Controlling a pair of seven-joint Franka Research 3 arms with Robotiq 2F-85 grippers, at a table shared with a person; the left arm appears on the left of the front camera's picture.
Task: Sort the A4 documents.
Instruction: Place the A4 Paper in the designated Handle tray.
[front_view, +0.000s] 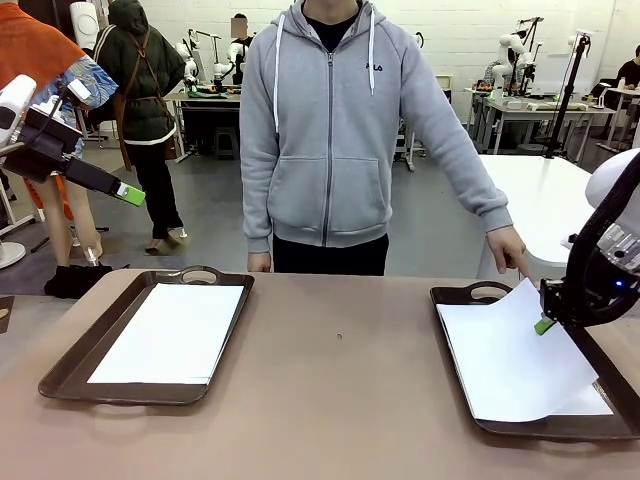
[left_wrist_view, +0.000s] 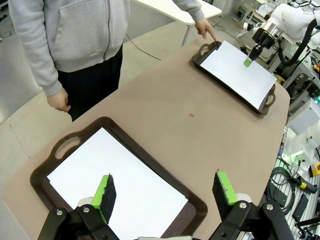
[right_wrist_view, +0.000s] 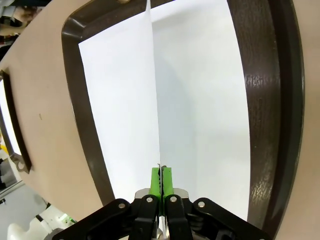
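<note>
My right gripper (front_view: 545, 324) is over the right tray (front_view: 455, 296), jaws clenched on the edge of the top A4 sheet (front_view: 510, 350). In the right wrist view the green pads (right_wrist_view: 161, 181) are pressed together with that sheet's edge between them, the paper rising edge-on up the middle of the frame. The pinched side is lifted off the tray; the sheet's near side droops over the tray. Another white sheet (front_view: 597, 403) lies flat under it in the same tray, a corner showing at the near right.

My left gripper (front_view: 128, 194) hangs in the air, well above the table (front_view: 340, 400), jaws released and wide apart, holding nothing. The left wrist view looks down between the two green fingers (left_wrist_view: 105, 192) at the left tray (left_wrist_view: 67, 145), which carries a flat stack of white A4 sheets (left_wrist_view: 117, 185), squared within the rim.

The two brown handled trays are well apart, bare tabletop between them. A person in a grey hoodie (front_view: 330, 120) stands at the far side; one hand (front_view: 508, 248) points down at the far handle of the right tray, just beside the lifted sheet. The other hand (front_view: 259, 262) hangs by the table edge.
</note>
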